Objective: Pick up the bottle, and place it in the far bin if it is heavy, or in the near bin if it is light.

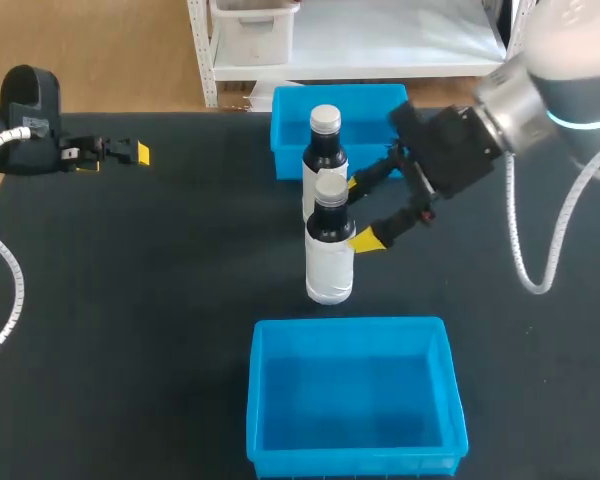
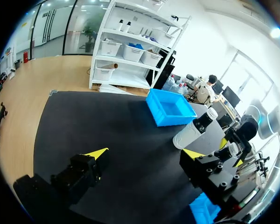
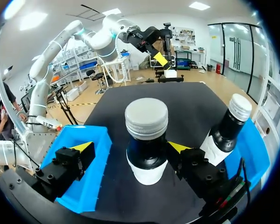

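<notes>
We look down on the whole counter [image 1: 130, 320] from above and behind in the head view. Our right wrist camera sits close behind the near bottle [image 3: 146, 140], facing across toward our left arm [image 3: 100, 39]. Our left wrist camera looks back from well apart, low over the counter. All three views share the near bottle and the far bottle [image 1: 324, 150].
</notes>
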